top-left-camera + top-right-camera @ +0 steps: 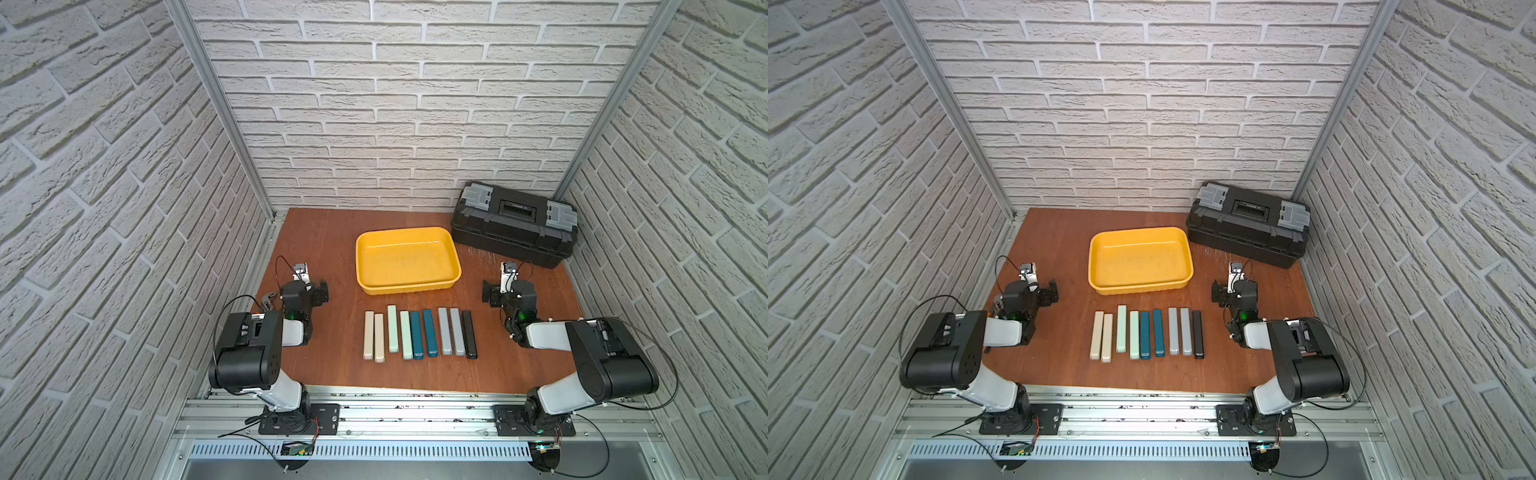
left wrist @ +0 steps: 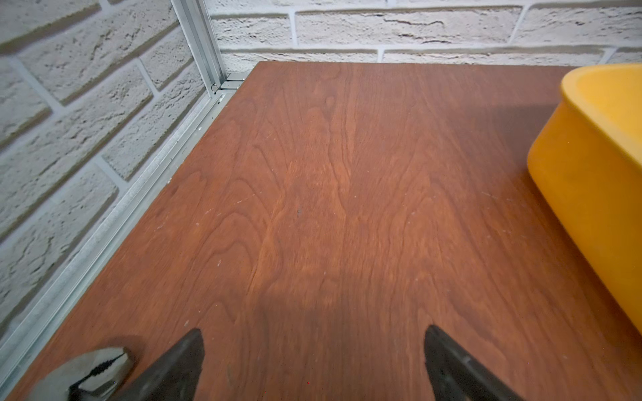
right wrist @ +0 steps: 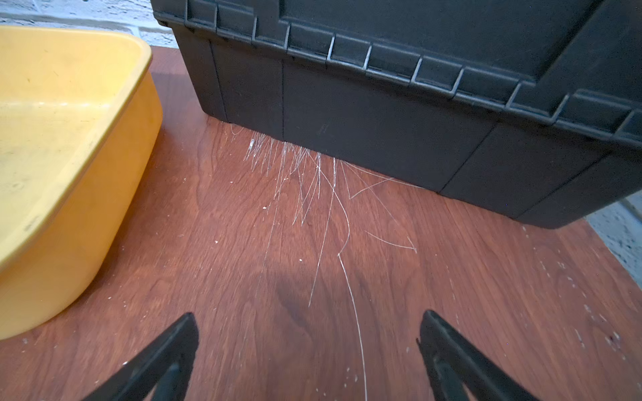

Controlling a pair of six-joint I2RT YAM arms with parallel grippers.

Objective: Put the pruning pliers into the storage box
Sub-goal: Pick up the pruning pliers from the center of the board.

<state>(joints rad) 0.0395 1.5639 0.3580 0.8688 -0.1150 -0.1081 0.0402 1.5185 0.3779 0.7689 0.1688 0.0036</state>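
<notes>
The blocks (image 1: pixel 430 332) (image 1: pixel 1158 332) are several slim bars in beige, mint green, teal, grey and black. They lie side by side in a row on the wooden table, near its front middle. Just behind the row stands the storage box (image 1: pixel 409 286) (image 1: pixel 1140 287), a shallow yellow tray with nothing in it. Its wall also shows in the left wrist view (image 2: pixel 590 173) and the right wrist view (image 3: pixel 87 208). My left gripper (image 1: pixel 305 291) (image 2: pixel 314 333) is open over bare wood, left of the tray. On the tray's right, my right gripper (image 1: pixel 505 291) (image 3: pixel 309 317) is open and holds nothing.
A black toolbox (image 1: pixel 515 224) (image 3: pixel 382 121) with grey latches stands shut at the back right, close ahead of my right gripper. The metal jaws of pliers (image 2: pixel 93 371) (image 1: pixel 270 298) lie beside my left gripper, near the left wall. Brick-patterned walls enclose the table on three sides.
</notes>
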